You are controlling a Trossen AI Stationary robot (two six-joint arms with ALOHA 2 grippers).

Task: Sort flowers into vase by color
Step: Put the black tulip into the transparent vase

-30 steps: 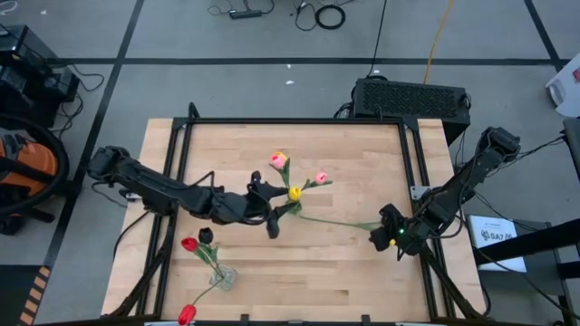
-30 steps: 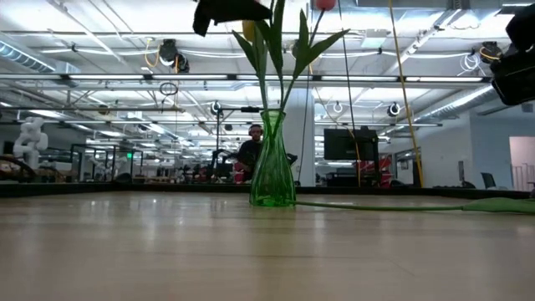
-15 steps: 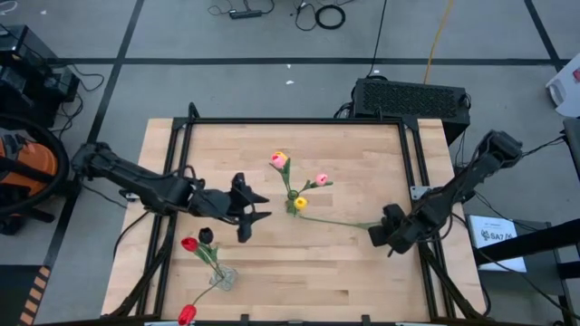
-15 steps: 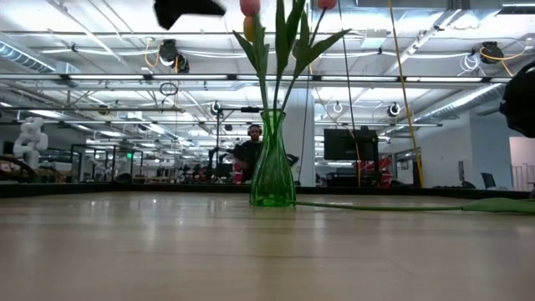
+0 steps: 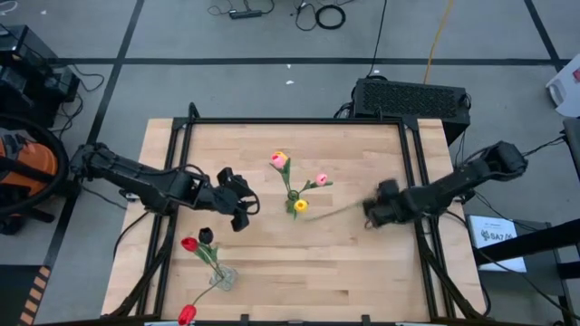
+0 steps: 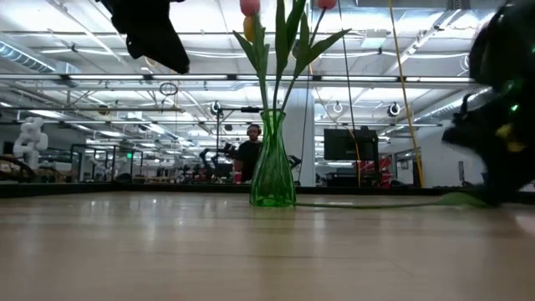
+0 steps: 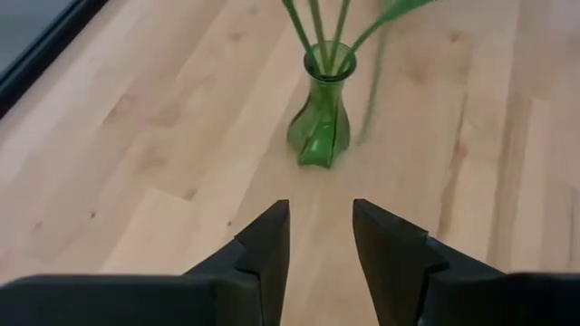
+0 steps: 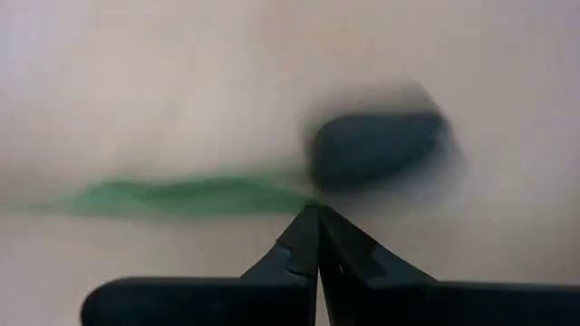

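- Left gripper (image 5: 243,201) sits above the table (image 5: 362,263), left of centre, aimed at the green vase (image 7: 321,127). Fingers (image 7: 268,240) parted with a narrow gap, nothing between them. Bare wood between fingertips and vase.
- Green vase (image 5: 292,205) stands upright near table centre with four tulips in it: a pink head (image 5: 279,160) and a yellow head close together, another pink head (image 5: 321,179), another yellow head (image 5: 300,206).
- Right gripper (image 5: 373,210) is low over the table's right side, near the right frame rail. In the right wrist view its fingers (image 8: 304,243) meet at the tips; a green stem or leaf (image 8: 181,195) ends right at them and a dark tulip head (image 8: 376,147) lies just beyond. Motion blur there: cannot confirm whether the stem is actually pinched.
- In the high view a thin green stem (image 5: 335,207) runs from the right gripper toward the green vase, smeared.
- Clear vase (image 5: 223,277) near the front-left edge holds a red tulip (image 5: 188,244) and a black tulip (image 5: 206,235). Another red head (image 5: 187,314) hangs at the front edge, partly cut off.
- Open room: front-right quarter and back-left of the table are bare wood.
- Low view: left gripper (image 6: 155,33) cut off at the top, right arm (image 6: 497,125) cut off at the edge and blurred; tulip heads mostly out of frame. A person (image 6: 248,152) sits far behind the green vase.
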